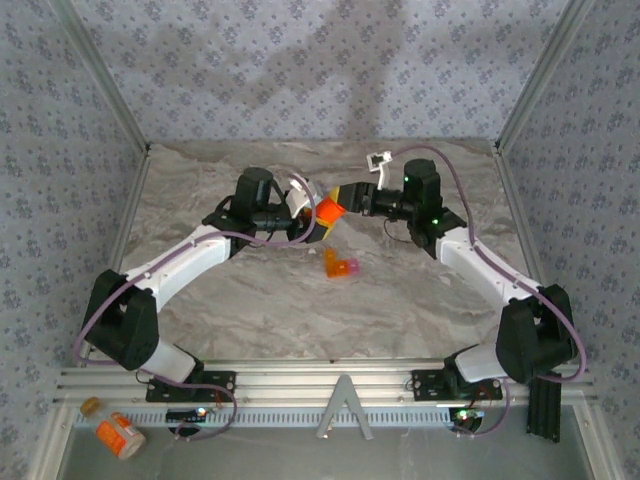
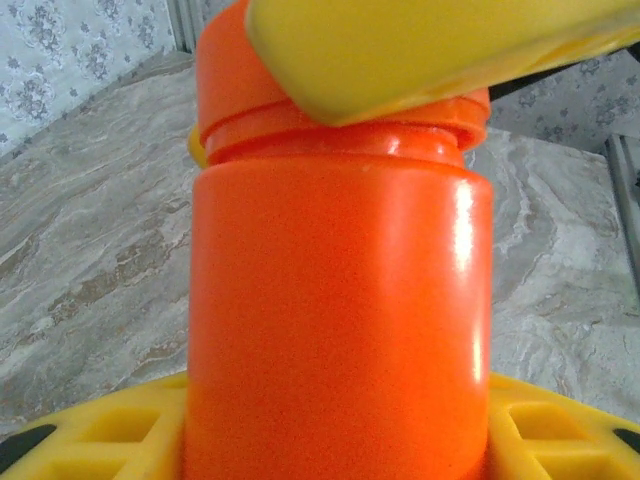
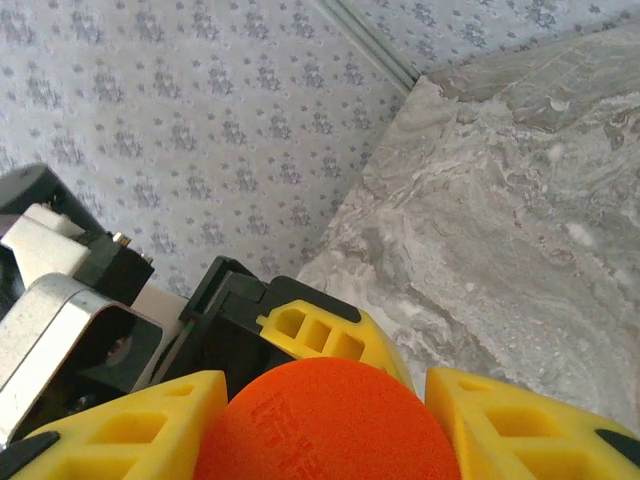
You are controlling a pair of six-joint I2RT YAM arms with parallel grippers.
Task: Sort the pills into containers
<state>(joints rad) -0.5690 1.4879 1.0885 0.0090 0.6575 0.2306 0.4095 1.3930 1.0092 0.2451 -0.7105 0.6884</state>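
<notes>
Above the middle of the table, both arms hold the orange pill bottle between them. My left gripper is shut on the bottle's body, its yellow fingers on either side at the base. My right gripper is shut on the orange cap, with one of its fingers lying across the cap in the left wrist view. The tiny orange box with a pink end lies on the table just in front of the grippers. The pills are out of view.
An orange bottle with a white label lies outside the work area at the near left, below the rail. Metal frame posts and patterned walls bound the marble table on three sides.
</notes>
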